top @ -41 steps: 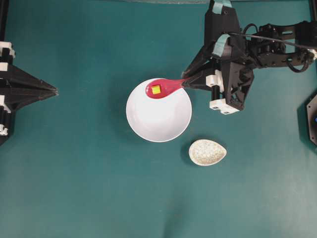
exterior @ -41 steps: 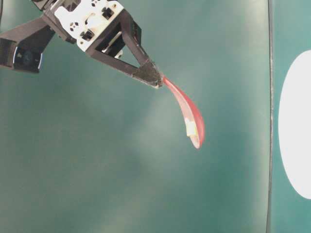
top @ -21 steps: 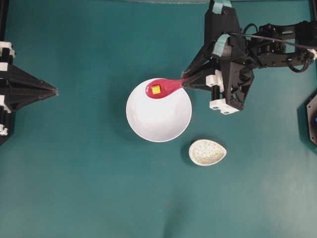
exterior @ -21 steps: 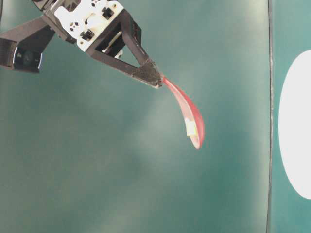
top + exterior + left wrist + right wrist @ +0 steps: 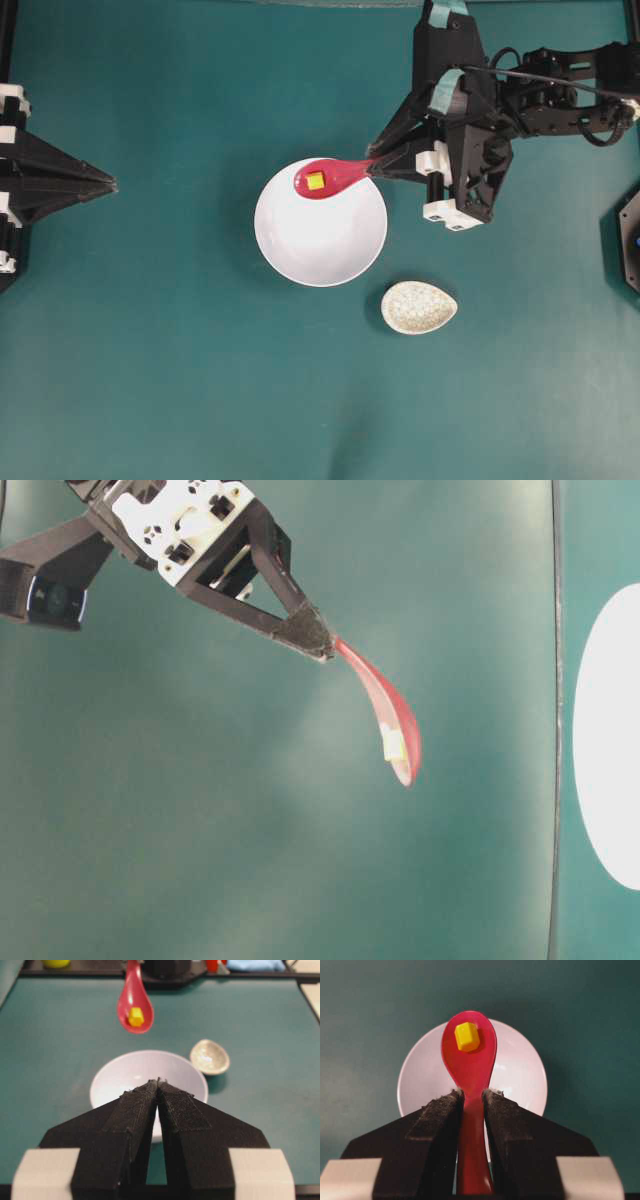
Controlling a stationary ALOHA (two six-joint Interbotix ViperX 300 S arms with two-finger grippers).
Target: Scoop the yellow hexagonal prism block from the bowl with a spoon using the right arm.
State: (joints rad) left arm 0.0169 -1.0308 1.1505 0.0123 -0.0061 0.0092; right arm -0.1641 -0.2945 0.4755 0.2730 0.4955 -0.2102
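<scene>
The yellow hexagonal prism block [image 5: 467, 1036], small, faceted and matte, sits in the deep oval scoop of the spoon [image 5: 469, 1060], a glossy pink-red piece with a short straight handle. The right gripper [image 5: 470, 1097] has its two black, rough-padded fingers [image 5: 437, 1125] clamped on that handle, holding the spoon in the air above the far rim of the bowl [image 5: 320, 235]. The bowl is round, smooth and plain white, standing on the dull teal table [image 5: 180, 380]. Near it lies a small speckled beige oval rest [image 5: 418, 307]. The left gripper [image 5: 157, 1082], pointed and black, has its fingers pressed together, well apart from the bowl.
</scene>
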